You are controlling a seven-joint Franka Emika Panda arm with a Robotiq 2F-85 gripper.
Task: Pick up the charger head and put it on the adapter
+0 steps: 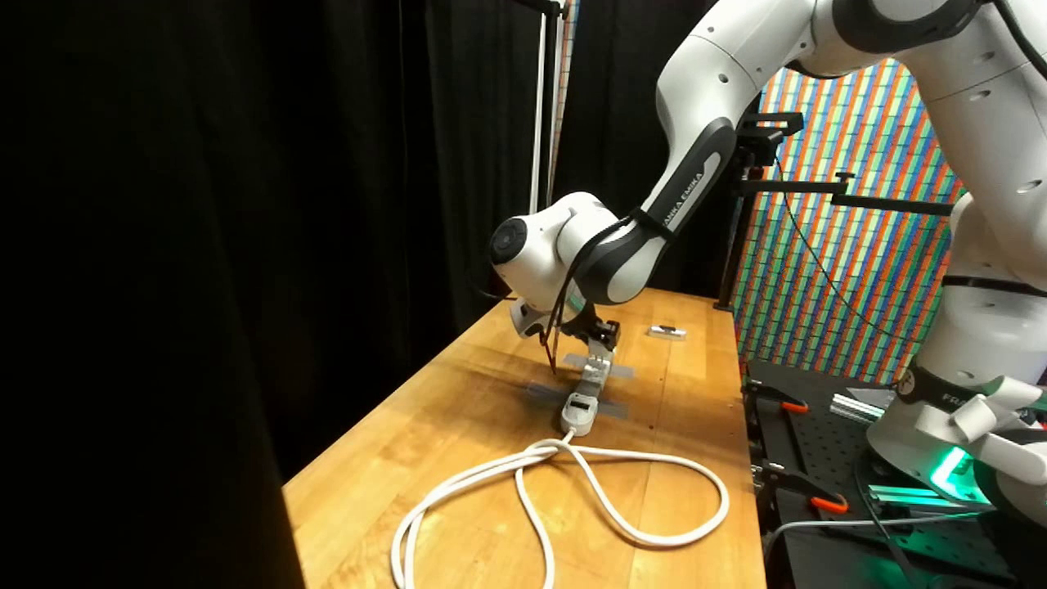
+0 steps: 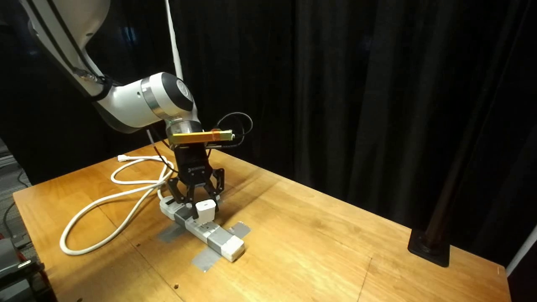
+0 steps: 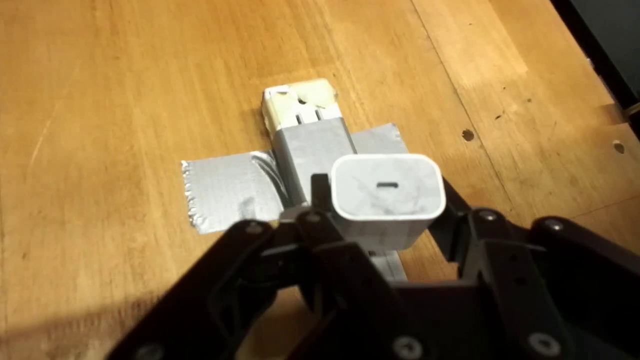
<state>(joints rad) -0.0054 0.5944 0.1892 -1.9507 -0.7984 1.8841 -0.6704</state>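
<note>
The charger head (image 2: 205, 212) is a small white block, held upright between the fingers of my gripper (image 2: 206, 214). In the wrist view the charger head (image 3: 388, 200) shows its top face with a small slot, a dark finger against each side. The adapter (image 2: 197, 229) is a long whitish-grey power strip taped to the table, directly below the charger head. Its far end (image 3: 285, 107) with open slots shows in the wrist view, and its cord end (image 1: 579, 415) in an exterior view. The underside of the charger head is hidden, so I cannot tell whether it touches the strip.
The thick white cord (image 1: 654, 540) loops over the wooden table (image 1: 458, 458). Grey tape (image 3: 230, 192) spreads on both sides of the strip. A small flat object (image 1: 667, 332) lies farther along the table. A black stand base (image 2: 428, 247) is near the table's edge by the dark curtain.
</note>
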